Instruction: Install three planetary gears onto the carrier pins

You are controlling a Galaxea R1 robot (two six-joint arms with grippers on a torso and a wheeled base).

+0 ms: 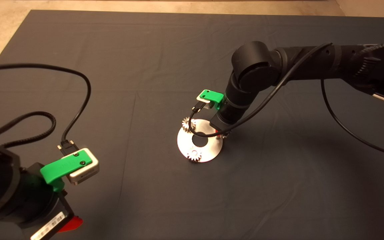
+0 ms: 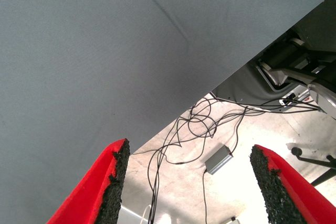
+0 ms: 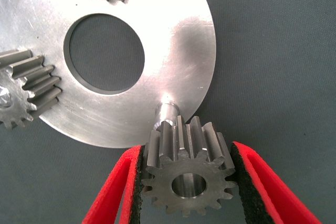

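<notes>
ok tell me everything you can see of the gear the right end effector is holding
The small silvery-grey metal spur gear has short straight teeth and a smooth round centre bore. It is pinched between the black pads of the right end effector, its bore not yet over the short bare metal pin on the shiny round disc, which stands free just beyond its teeth. It hangs at the disc's edge.
</notes>
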